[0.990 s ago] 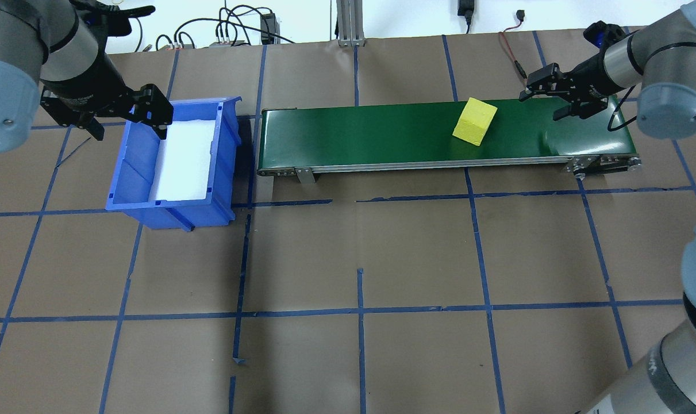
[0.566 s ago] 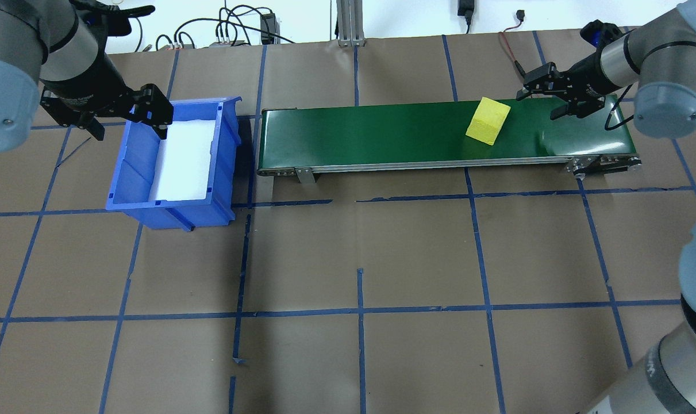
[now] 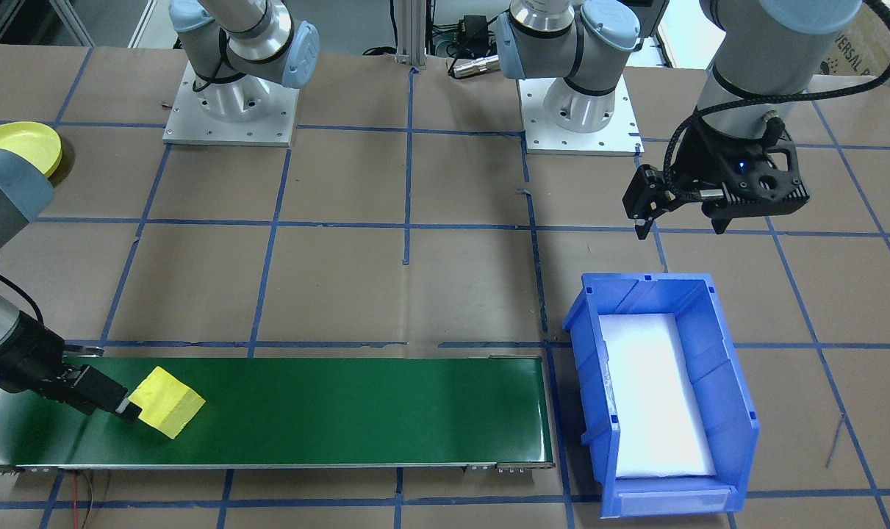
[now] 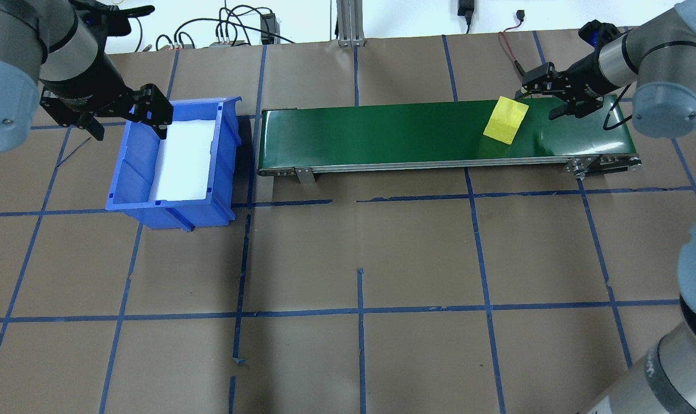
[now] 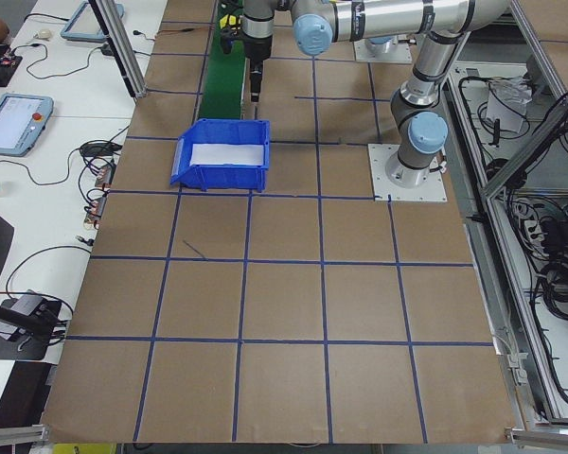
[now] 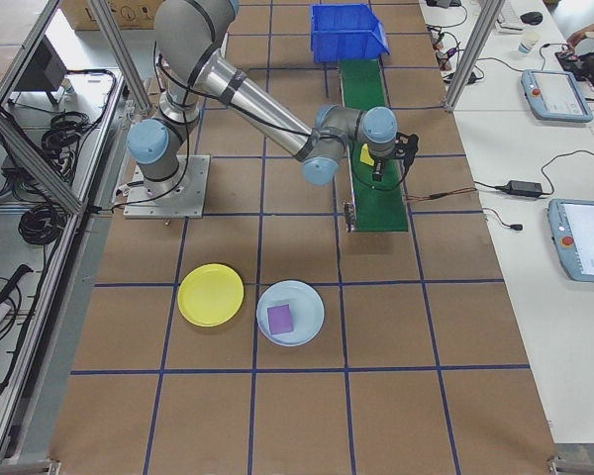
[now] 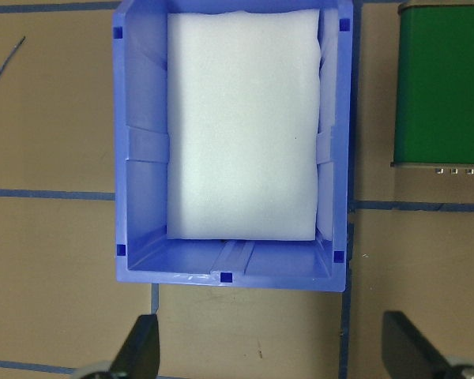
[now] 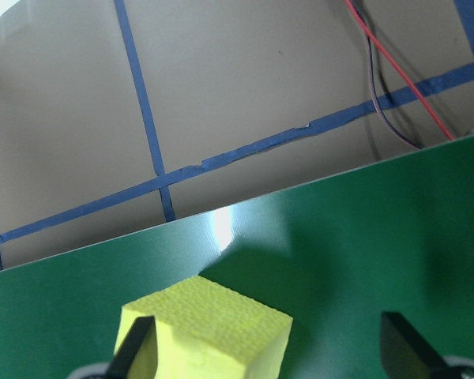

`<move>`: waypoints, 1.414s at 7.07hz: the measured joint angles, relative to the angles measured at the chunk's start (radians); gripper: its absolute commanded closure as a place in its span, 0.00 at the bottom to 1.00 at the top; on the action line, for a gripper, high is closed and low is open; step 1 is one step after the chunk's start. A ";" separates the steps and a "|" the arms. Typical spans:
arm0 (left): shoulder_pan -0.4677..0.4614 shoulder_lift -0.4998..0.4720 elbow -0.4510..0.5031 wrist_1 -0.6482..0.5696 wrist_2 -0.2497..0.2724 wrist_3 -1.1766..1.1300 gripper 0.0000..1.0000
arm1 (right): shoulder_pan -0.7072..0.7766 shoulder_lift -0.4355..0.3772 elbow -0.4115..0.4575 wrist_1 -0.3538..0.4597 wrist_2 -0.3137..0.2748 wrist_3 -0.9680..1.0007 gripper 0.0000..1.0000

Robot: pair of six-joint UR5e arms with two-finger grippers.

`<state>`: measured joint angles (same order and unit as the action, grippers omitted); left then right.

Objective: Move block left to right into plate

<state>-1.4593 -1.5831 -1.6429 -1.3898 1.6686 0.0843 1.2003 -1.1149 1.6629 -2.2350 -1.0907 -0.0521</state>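
Your right gripper [image 4: 535, 96] sits at the upper right of the overhead view, low over the conveyor belt [image 4: 382, 132], jaws spread wide w/ nothing between them. In the right wrist view both fingers [image 8: 134, 347] show at the bottom edge, well apart. The yellow block [image 4: 505, 119] lies on the belt just beside that gripper, toward frame left. In the front-facing view one fingertip looks to be at, maybe touching, the block's near corner; can't confirm contact.

Key relation: the block is offset from the gap between the jaws. In the wrist view it sits at bottom left, under the left finger rather than centred, and it's turned at an angle to the belt's edges (so its faces aren't square to the jaws). I'd judge you need to shift sideways and maybe rotate before closing.

Right arm is far nearer. Your left gripper [image 3: 676, 213] is also open and empty, hovering by the blue bin [image 4: 175, 164] at the other end.

The yellow plate [image 6: 211, 295] rests on the tabletop, lower left in the right-side view, well apart from the belt.
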 measured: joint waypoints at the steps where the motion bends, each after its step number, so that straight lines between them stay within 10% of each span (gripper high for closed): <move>1: 0.000 0.000 0.000 0.000 -0.001 0.000 0.00 | 0.000 0.003 -0.001 0.000 0.000 0.000 0.00; 5: 0.001 0.000 0.000 0.000 -0.001 0.000 0.00 | -0.001 0.024 -0.015 0.000 -0.018 -0.003 0.06; 7: 0.001 0.000 0.000 0.000 -0.001 0.000 0.00 | -0.001 0.028 -0.016 0.000 -0.052 -0.010 0.54; 10: 0.001 0.000 -0.001 0.000 -0.001 0.000 0.00 | -0.003 -0.013 -0.012 0.015 -0.176 -0.121 0.65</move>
<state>-1.4588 -1.5830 -1.6436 -1.3898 1.6675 0.0844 1.1972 -1.1281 1.6512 -2.2201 -1.2665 -0.1730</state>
